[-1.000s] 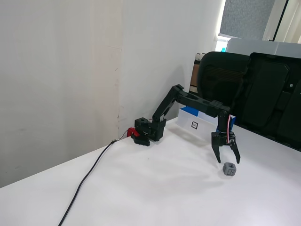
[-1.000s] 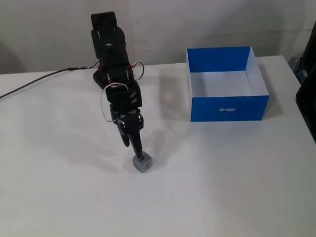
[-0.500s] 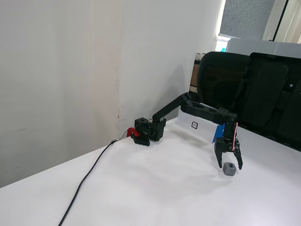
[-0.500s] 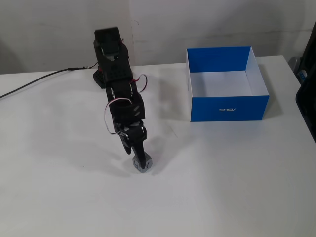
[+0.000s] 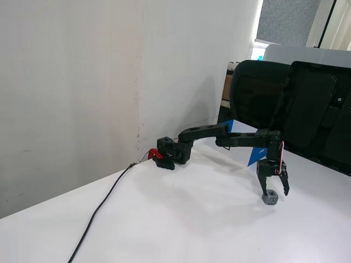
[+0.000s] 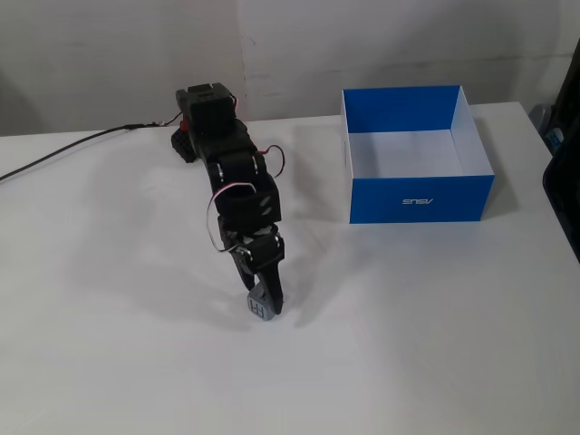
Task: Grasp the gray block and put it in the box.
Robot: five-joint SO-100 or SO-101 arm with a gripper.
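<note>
Low in the right half of a fixed view, the gripper [image 5: 271, 193] is seen pointing straight down at the white table [image 5: 181, 224], its two dark fingers set apart on either side of the block [image 5: 269, 198]. Nearly the whole block is shown at the fingertips there, resting on the table. From the other fixed view, slightly left of centre and below the middle, the block [image 6: 259, 306] is seen between the fingers, with the gripper [image 6: 263, 308] lowered around it; whether the pads are already pressed against its sides cannot be told, and no lift off the table is visible. The box [image 6: 419, 197] is placed in the upper right of that view, well apart from the block, open at the top and empty, its white floor exposed. Little weight is to be expected from so small a cube, and its look suggests hard, stiff plastic that would not yield under a firm squeeze. Recessed faces and bevelled corners are faintly shown, so a hold across two opposite flat sides, near mid-height, is judged safest; a pinch on the corners would likely let it twist or pop out, since the surface is probably smooth.
</note>
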